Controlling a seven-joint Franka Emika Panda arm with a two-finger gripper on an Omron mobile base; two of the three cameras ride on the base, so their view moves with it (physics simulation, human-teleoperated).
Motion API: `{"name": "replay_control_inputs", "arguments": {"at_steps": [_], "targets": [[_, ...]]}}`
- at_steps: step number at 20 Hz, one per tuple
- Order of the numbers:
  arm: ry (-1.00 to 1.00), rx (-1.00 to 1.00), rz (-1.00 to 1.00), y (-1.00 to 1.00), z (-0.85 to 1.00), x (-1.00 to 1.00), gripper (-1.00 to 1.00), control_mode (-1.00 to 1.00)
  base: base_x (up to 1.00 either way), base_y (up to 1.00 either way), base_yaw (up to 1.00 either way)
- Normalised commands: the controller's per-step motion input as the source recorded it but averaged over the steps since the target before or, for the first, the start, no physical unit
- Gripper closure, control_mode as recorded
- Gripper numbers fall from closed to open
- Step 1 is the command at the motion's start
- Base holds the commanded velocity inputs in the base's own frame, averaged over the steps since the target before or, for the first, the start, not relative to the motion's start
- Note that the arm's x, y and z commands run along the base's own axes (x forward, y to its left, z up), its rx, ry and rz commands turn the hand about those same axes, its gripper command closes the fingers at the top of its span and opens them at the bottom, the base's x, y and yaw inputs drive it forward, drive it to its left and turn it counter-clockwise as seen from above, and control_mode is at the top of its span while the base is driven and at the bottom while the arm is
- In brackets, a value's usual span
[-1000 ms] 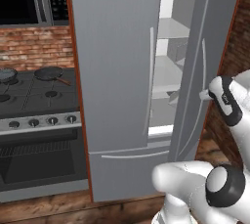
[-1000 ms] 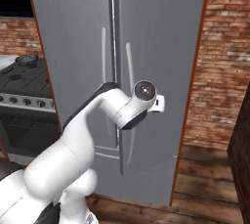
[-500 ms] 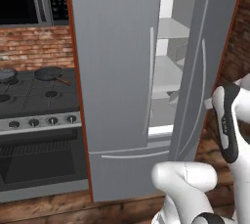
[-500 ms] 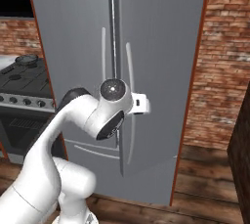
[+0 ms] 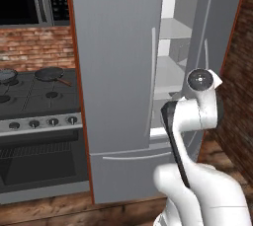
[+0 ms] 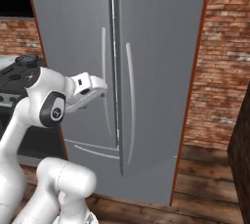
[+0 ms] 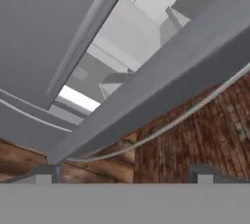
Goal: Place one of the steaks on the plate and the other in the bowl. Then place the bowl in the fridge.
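Note:
The fridge (image 5: 118, 72) stands straight ahead, tall and grey. Its left door (image 6: 73, 47) is closed and its right door (image 5: 217, 32) is swung partly out, showing white shelves (image 5: 170, 27). My gripper (image 6: 95, 87) hangs open and empty in front of the left door, at handle height. In the hand view my gripper (image 7: 124, 174) points at the gap between the doors, fingertips (image 7: 46, 174) far apart. Only shelves and angular grey parts show inside; I see no bowl there. The steaks and the plate are out of view.
A stove (image 5: 34, 96) with black frying pans (image 5: 49, 74) and an oven below stands left of the fridge. A brick wall (image 6: 215, 71) rises on the right. Wooden floor (image 6: 205, 169) runs in front. The open door's edge (image 7: 161, 81) crosses close before the hand.
The arm has drawn back from the open door's edge and swung left in front of the fridge. The gripper stayed open. The fridge doors have not moved.

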Motion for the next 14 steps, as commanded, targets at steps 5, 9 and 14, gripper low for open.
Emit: {"name": "replay_control_inputs", "arguments": {"at_steps": [5,9,14], "targets": [[0.26,-0.44,0.00,0.32,0.00,0.79,-1.00,-1.00,0.00,0.00,0.00],[0.30,-0.29,0.00,0.39,0.00,0.79,-1.00,-1.00,0.00,0.00,0.00],[0.20,-0.22,-0.04,0.53,-0.09,0.96,-1.00,-1.00,0.00,0.00,0.00]]}}
